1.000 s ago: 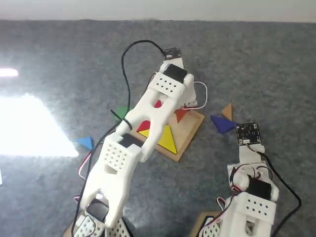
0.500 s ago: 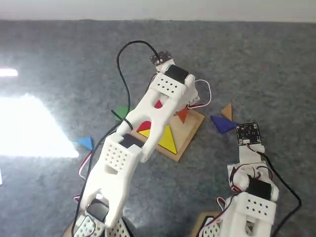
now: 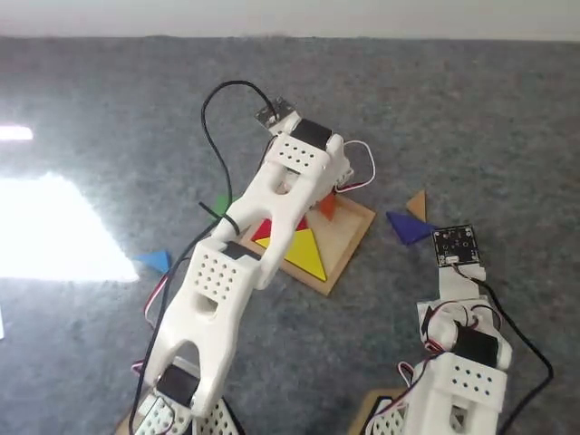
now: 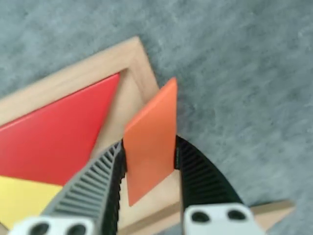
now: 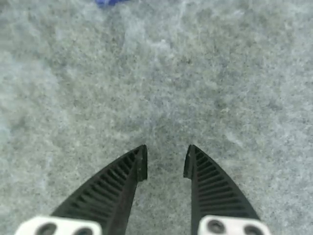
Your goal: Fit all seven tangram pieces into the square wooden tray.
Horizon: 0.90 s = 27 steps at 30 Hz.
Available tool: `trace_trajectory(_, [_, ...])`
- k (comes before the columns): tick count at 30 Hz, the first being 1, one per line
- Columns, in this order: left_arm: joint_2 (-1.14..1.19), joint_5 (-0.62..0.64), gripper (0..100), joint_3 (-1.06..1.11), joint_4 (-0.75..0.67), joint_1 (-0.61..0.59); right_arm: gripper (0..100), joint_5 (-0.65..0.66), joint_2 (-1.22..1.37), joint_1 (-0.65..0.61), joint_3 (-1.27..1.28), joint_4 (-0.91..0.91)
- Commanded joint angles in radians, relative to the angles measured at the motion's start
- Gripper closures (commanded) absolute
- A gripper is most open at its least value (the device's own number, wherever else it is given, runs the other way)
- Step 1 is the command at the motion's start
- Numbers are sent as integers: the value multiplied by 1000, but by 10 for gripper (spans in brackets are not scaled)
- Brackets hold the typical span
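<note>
The square wooden tray lies mid-table and holds a yellow triangle and a red triangle. My left gripper is shut on an orange piece, held tilted on edge above the tray's corner beside the red triangle. In the high view that orange piece shows just under the left arm's wrist. A dark blue triangle and a tan triangle lie right of the tray. A green piece and a small blue triangle lie left of it. My right gripper is open over bare mat.
The grey mat covers the whole table. A bright glare patch lies on its left side. The left arm's white links span the tray's near-left part. The dark blue triangle sits far ahead of the right gripper.
The left arm's wrist has swung to the left and turned, carrying the orange piece slightly toward the tray's far corner. The right arm has not moved.
</note>
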Motion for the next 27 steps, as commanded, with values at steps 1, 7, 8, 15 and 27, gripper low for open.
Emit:
trace_trajectory(1, [20, -52, 987, -79, 29, -15, 855, 11, -12, -7, -5, -16])
trace_trajectory(7, [23, -101, 987, -131, 104, -26, 855, 11, -12, -7, -5, -18])
trace_trajectory(8, [23, -92, 987, -131, 118, -26, 855, 11, -12, -7, -5, -18])
trace_trajectory(15, [21, -87, 988, -130, 187, -17, 855, 11, -12, -7, -5, -21])
trace_trajectory(27, [17, -150, 986, -133, 150, -25, 855, 11, -12, -48, -5, -19])
